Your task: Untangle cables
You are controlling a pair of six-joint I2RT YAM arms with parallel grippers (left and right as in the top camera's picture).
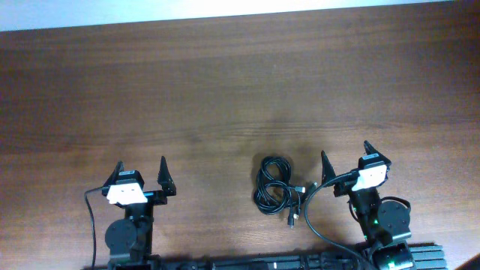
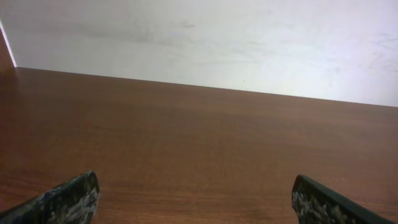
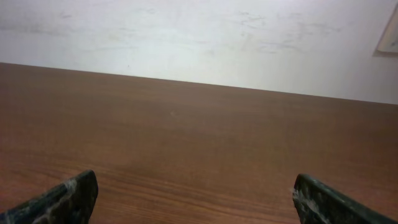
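Near the front edge, right of centre, thin black flexible cables (image 1: 276, 187) lie in a tangled coil on the brown wooden table (image 1: 225, 90), untouched. Right gripper (image 1: 346, 150) stands just beside them, left gripper (image 1: 141, 163) well apart; both are spread wide and empty, presumably staged for approach.

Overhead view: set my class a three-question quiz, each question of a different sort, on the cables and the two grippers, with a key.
1. True or false: the left gripper holds the cables.
2. Which is nearer the cables? A: the left gripper. B: the right gripper.
3. Fill in: both grippers' jaws stand ____.
Key: 1 false, the cables lie loose on the table; 2 B; 3 open.
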